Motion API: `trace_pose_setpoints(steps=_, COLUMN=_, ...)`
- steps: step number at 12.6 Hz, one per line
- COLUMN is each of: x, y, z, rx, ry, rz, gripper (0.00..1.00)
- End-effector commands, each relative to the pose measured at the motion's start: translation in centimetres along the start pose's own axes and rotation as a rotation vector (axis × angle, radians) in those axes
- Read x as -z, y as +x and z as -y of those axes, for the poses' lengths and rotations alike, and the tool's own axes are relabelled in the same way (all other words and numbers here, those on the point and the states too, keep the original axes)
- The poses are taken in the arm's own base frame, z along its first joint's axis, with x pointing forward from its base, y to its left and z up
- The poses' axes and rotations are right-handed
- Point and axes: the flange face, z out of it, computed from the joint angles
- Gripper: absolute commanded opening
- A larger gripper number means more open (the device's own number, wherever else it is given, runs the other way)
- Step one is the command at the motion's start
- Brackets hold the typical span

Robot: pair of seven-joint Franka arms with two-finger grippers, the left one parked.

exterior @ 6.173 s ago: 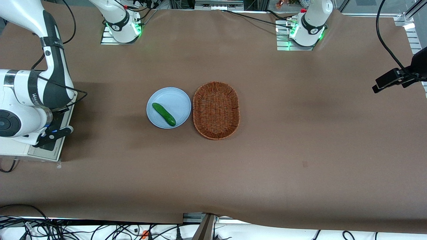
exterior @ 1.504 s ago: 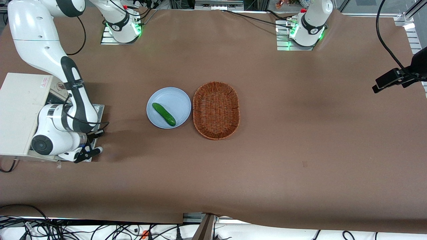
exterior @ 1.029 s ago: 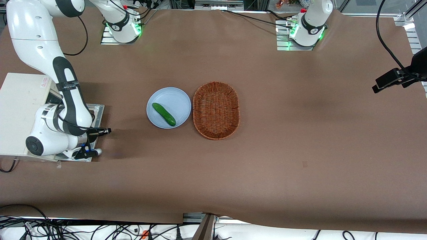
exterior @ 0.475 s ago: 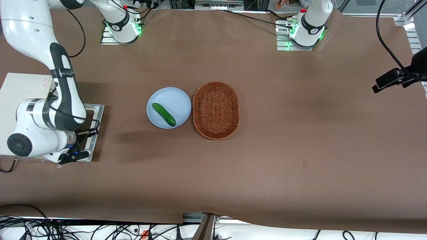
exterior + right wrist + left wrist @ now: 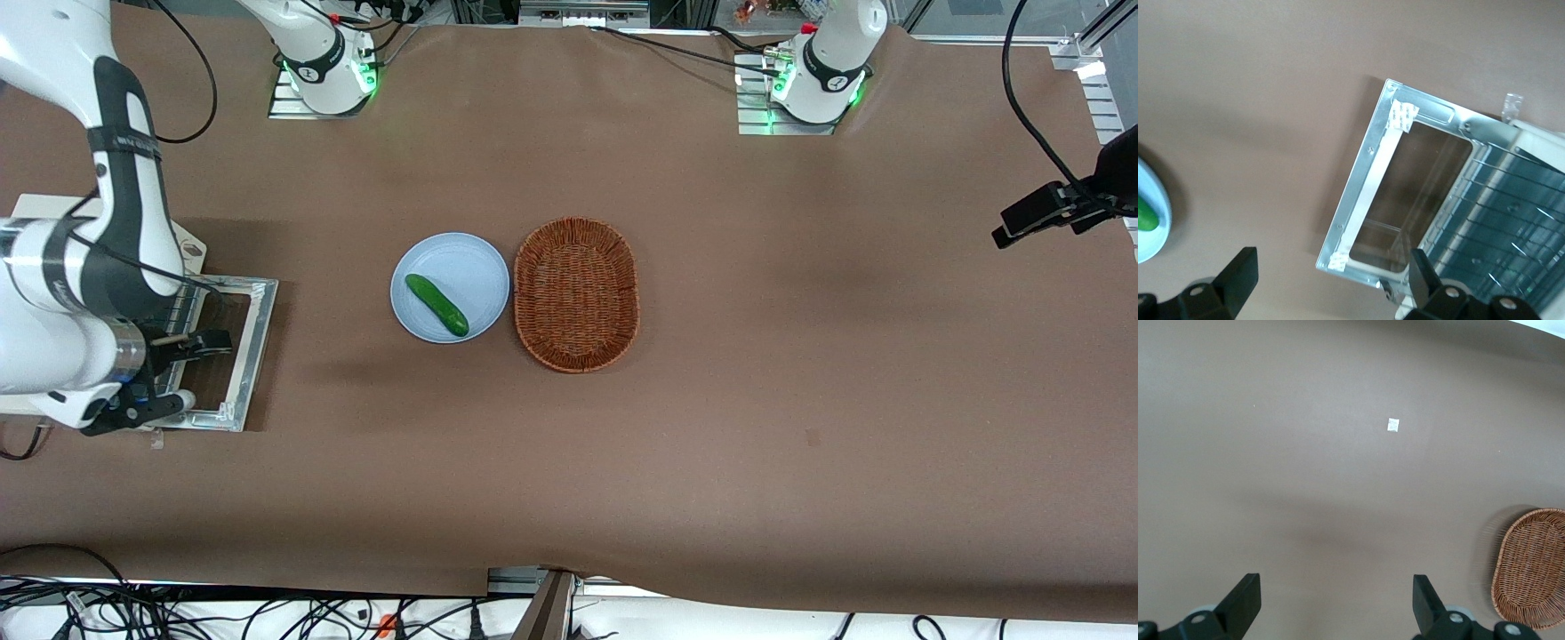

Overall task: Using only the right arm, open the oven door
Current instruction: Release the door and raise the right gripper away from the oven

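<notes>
The oven door [image 5: 252, 348] lies folded down flat on the table in front of the cream-white oven [image 5: 36, 207], which the right arm [image 5: 120, 187] mostly covers. The right wrist view shows the door's silver frame [image 5: 1362, 175] around its glass, and the wire rack [image 5: 1511, 223] in the open oven mouth. The bar handle does not show. My gripper [image 5: 169, 375] hangs above the door, close to the oven mouth. It is open and empty, its black fingers [image 5: 1238, 275] spread wide and touching nothing.
A pale blue plate [image 5: 476, 267] with a green cucumber [image 5: 436, 305] lies mid-table, with an oval wicker basket [image 5: 576, 293] beside it toward the parked arm's end. The basket also shows in the left wrist view [image 5: 1531, 567], along with a small white tag [image 5: 1393, 425].
The door, hidden under the arm 6.2 s ago, now lies flat. Over the last 1.5 s my gripper has left the door's outer edge, rising and drawing back toward the oven.
</notes>
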Motion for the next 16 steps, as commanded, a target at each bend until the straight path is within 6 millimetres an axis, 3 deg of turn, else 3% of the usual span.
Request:
trace_pose_setpoints(steps=1, x=4.0, y=-1.5, z=-0.2, rx=-0.003, ry=-0.011, rz=-0.006, gripper=1.0)
trace_pose_setpoints(steps=4, x=8.2, y=-3.7, z=0.2, rx=-0.016, ry=-0.021, rz=-0.046, gripper=1.0)
trace_pose_setpoints(steps=7, x=12.5, y=-7.9, z=0.7, rx=-0.031, ry=-0.028, rz=-0.034, gripper=1.0)
trace_pose_setpoints(steps=11, x=16.5, y=-11.0, z=0.8, rx=-0.048, ry=-0.007, rz=-0.102, gripper=1.0)
trace_pose_setpoints(steps=16, x=18.0, y=-16.0, z=1.0, rx=-0.201, ry=-0.011, rz=-0.149, gripper=1.0)
